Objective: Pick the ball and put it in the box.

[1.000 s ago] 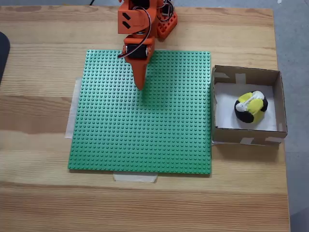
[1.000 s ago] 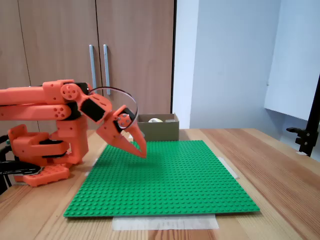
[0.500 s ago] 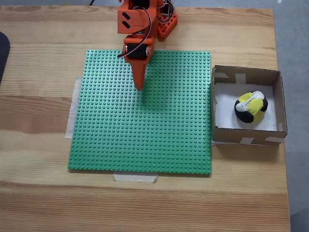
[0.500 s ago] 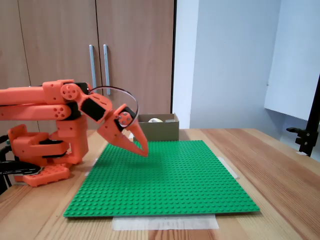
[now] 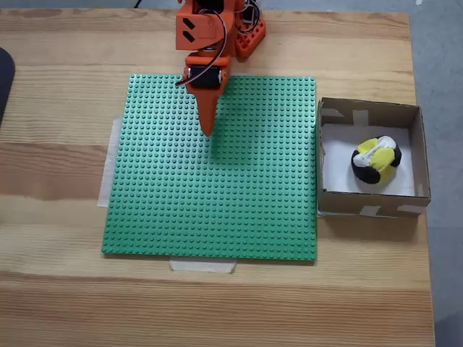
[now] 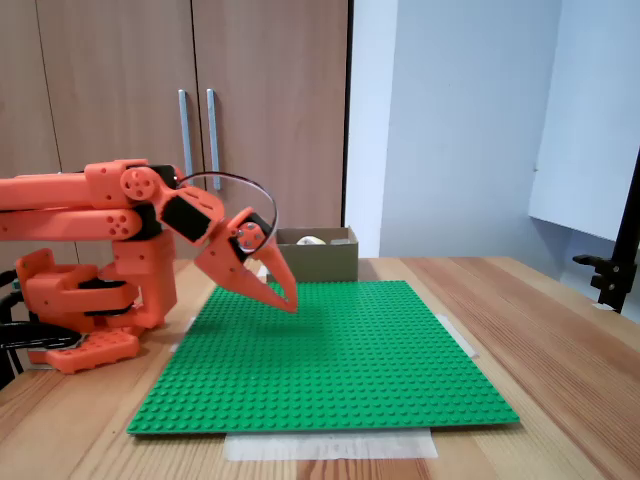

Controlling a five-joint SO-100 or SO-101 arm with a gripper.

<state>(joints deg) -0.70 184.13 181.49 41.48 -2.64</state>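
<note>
Ball: the lumpy yellow, black and white ball sits on the white floor inside the box, a little right of the middle as the top-down fixed view shows it; in the side-on fixed view just its pale top peeps over the box wall.
Box: a shallow brown cardboard box with pale tape patches, standing on the wooden table right against the right edge of the green studded baseplate; from the side-on fixed view it is at the far end of the plate.
Gripper: the orange gripper hangs over the upper left part of the baseplate, well apart from the box, tips slanted down toward the plate but clear of it; the two fingers are pressed together to a point with nothing between them.
Arm: the orange arm is folded low over its base at the plate's near-left end in the side-on view.
Baseplate: taped down to the table with pale strips at its edges.
Backdrop: wooden cupboard doors with metal handles behind the arm.
</note>
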